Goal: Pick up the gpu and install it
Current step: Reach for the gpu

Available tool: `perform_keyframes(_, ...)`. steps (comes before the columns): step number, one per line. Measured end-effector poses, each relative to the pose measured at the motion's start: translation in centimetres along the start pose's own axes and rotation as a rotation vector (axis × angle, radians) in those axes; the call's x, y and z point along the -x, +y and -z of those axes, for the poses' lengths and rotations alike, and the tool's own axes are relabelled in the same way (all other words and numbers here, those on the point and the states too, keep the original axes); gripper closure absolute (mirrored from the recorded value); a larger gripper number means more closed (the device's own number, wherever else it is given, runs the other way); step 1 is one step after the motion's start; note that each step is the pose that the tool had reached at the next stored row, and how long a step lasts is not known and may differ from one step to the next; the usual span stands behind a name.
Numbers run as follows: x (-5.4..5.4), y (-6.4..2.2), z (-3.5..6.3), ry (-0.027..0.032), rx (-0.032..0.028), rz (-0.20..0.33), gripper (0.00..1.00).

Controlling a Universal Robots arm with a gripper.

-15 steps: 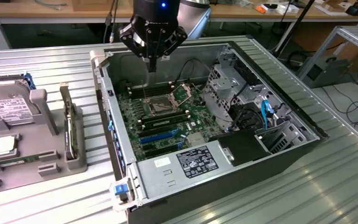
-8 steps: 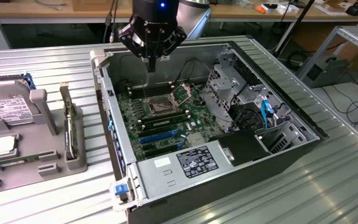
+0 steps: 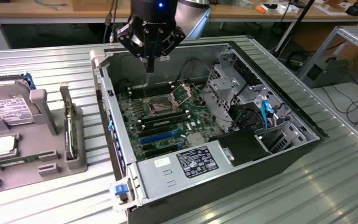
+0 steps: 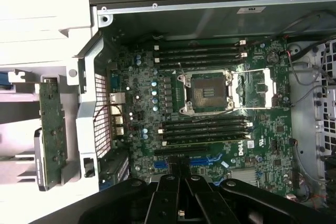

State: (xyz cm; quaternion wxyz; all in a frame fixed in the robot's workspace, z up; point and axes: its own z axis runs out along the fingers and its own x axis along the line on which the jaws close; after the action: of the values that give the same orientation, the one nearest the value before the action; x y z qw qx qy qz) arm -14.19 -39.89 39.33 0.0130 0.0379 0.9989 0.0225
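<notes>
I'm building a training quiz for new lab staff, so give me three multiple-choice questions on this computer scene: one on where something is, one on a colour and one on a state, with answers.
1. Where is the gpu?
A. In the tool
B. Seated in a motherboard slot
C. Standing on edge in the grey holder beside the case

2. What colour is the cable by the drive cage?
A. Red
B. Blue
C. Yellow

3. The processor socket is:
A. Empty
B. Under a cooler
C. Holding a chip

Answers:
1. C, the card stands in the holder outside the open case.
2. B, it shows bright blue against the dark interior.
3. A, the bare socket shows with its frame swung open.
</notes>
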Motion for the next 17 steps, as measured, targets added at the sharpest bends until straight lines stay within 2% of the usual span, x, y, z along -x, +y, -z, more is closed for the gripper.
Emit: perform_keyframes(17,-0.66,-0.05,0.02,0.0000,0.0000,0.000,0.89)
